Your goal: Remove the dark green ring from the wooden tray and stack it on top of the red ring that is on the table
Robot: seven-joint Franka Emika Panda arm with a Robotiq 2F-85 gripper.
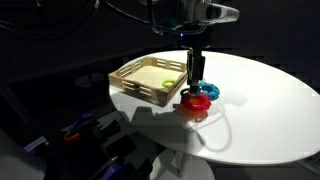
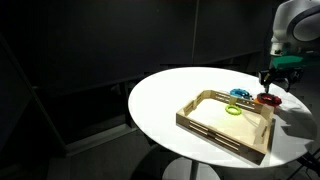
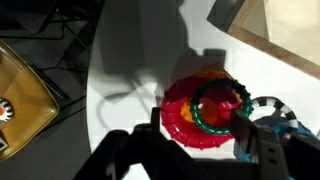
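My gripper [image 3: 198, 140] is spread wide and holds nothing. The dark green ring [image 3: 218, 105] lies flat on the red ring [image 3: 178, 115], off-centre toward 3 o'clock, just at 12 o'clock from my fingertips in the wrist view. In an exterior view the tray [image 1: 140, 90], at 9 o'clock from the stack, holds only a yellow-green ring [image 1: 165, 80]. A blue ring [image 1: 211, 92] sits just beside the stack.

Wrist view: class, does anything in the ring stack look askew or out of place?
Slightly. The dark green ring lies on the red ring but off-centre, shifted toward the blue ring, so the stack looks uneven. Nothing looks spilled or damaged.
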